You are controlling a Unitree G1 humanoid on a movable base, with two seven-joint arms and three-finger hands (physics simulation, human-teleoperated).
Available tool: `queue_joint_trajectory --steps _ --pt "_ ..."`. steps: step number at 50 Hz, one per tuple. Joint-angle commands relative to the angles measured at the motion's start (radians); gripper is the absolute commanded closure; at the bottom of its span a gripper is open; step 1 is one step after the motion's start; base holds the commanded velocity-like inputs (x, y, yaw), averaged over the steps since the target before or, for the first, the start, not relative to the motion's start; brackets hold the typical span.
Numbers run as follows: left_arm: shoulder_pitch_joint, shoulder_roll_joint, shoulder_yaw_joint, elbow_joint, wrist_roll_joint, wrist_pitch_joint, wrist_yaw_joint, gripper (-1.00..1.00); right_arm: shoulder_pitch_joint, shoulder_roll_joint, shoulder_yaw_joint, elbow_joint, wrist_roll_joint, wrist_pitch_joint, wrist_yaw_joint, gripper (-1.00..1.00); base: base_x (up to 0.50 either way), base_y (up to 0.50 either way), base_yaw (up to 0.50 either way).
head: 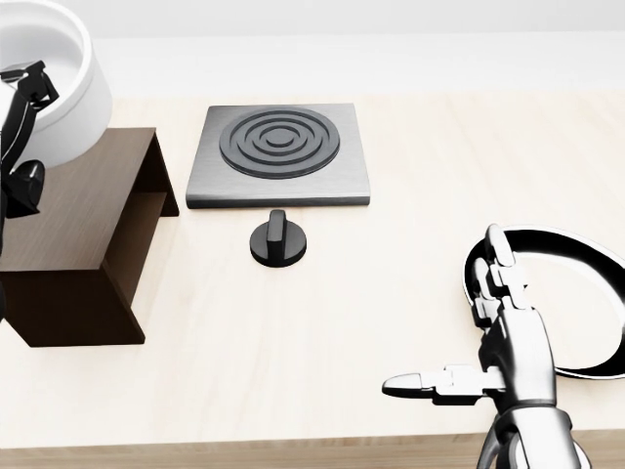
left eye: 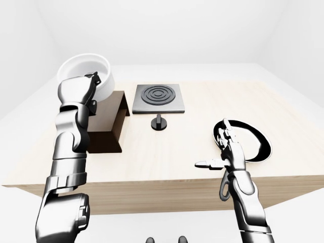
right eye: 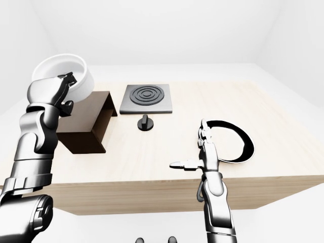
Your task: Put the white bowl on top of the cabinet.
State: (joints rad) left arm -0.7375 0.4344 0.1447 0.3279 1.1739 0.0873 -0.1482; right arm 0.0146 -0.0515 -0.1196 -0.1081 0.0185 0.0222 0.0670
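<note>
The white bowl (left eye: 85, 70) is at the upper left, over the far left end of the dark brown cabinet (left eye: 108, 123). I cannot tell whether it rests on the cabinet top. My left hand (left eye: 93, 81) grips the bowl's near rim, with its fingers (left eye: 94, 76) hooked over the edge. In the head view the bowl (head: 54, 83) sits at the top left corner, above the cabinet (head: 93, 220). My right hand (left eye: 221, 148) is open and empty above the table at the lower right, with its fingers spread.
A grey hob plate with black rings (left eye: 158, 97) lies at the table's centre top, with a black knob (left eye: 160, 123) just below it. A white plate with a black rim (left eye: 260, 144) lies right of my right hand. The table's near edge (left eye: 152, 185) is below.
</note>
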Motion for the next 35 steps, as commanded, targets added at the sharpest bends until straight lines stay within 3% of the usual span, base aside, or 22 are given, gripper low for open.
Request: queue_joint_trajectory --steps 1,13,35 --pt "-0.01 0.04 0.022 0.022 0.012 0.0 0.074 1.0 0.002 0.0 -0.001 -0.004 0.001 0.002 0.001 -1.0 0.0 0.0 0.0" --pt "-0.007 0.068 0.034 0.076 -0.045 0.0 0.131 1.0 0.002 0.0 0.0 -0.002 0.0 0.0 0.001 -1.0 0.0 0.0 0.0" --pt "0.003 0.045 0.017 0.19 -0.145 0.0 0.278 1.0 0.0 0.004 0.008 0.018 -0.01 -0.019 -0.007 -1.0 0.0 0.0 0.0"
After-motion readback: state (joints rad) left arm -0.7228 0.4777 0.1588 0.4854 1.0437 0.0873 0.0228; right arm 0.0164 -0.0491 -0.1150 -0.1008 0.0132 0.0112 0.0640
